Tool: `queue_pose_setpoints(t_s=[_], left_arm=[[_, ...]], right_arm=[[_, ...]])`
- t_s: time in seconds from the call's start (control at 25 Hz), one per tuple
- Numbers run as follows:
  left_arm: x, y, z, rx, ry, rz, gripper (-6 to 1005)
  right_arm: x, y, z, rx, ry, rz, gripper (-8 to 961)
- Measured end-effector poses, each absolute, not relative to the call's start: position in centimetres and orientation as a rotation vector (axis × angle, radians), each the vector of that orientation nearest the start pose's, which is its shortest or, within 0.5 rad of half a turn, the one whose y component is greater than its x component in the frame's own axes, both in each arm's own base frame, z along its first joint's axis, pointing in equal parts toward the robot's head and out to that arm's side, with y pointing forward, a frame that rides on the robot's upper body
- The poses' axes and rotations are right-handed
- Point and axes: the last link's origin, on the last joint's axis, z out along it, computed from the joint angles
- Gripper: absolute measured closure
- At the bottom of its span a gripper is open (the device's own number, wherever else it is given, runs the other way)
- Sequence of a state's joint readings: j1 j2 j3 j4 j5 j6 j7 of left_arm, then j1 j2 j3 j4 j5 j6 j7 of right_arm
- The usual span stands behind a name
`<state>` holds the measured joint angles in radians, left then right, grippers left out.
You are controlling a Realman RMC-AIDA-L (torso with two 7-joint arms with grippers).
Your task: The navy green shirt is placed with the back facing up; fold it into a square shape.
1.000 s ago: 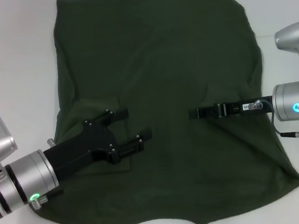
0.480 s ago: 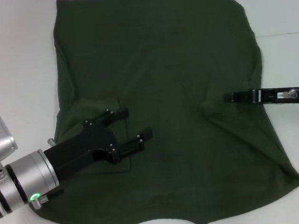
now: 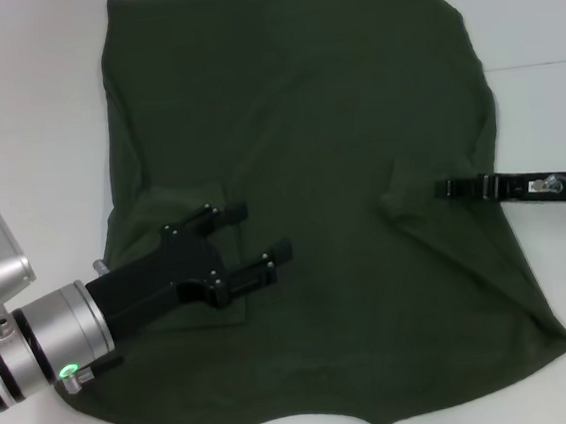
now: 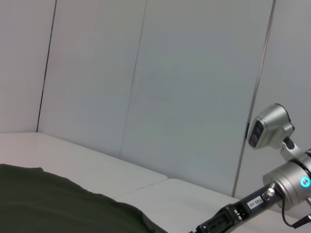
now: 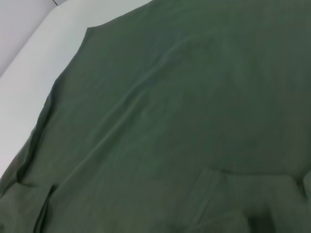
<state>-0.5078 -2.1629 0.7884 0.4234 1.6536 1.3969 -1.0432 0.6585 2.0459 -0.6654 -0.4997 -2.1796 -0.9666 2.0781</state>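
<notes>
Sleeves lie folded in on the shirt (image 3: 302,100) — left gripper (image 3: 256,245) hovers, fingers apart; right gripper (image 3: 444,188), fingers unreadable — a lengthwise fold probably comes next.

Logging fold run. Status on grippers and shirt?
Left gripper open, over the folded left sleeve. Right gripper side-on above the right edge. Navy green shirt spread back-up, sleeves tucked. Nothing in the way.
</notes>
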Motion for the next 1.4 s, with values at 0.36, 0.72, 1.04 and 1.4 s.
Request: queue_pose_setpoints(t_s=[0.36, 0.72, 1.04, 1.4], left_arm=[[-24.8, 32.1, -5.8, -2.509, -0.542, -0.954, 175], [-24.8, 32.0, -5.8, -2.508, -0.543, -0.954, 176], [-24.9, 31.9, -5.8, -2.508, -0.545, -0.956, 175], [-25.0, 31.9, -5.7, -2.504, -0.549, -0.954, 175]], right_arm=[[30.8, 39.6, -1.3, -2.066, 1.491, 0.416, 336], [30.6, 39.5, -1.8, -2.083, 1.504, 0.409, 494], [30.6, 39.4, -1.8, -2.089, 1.499, 0.410, 800], [29.5, 38.9, -1.9, -2.195, 1.456, 0.463, 946]])
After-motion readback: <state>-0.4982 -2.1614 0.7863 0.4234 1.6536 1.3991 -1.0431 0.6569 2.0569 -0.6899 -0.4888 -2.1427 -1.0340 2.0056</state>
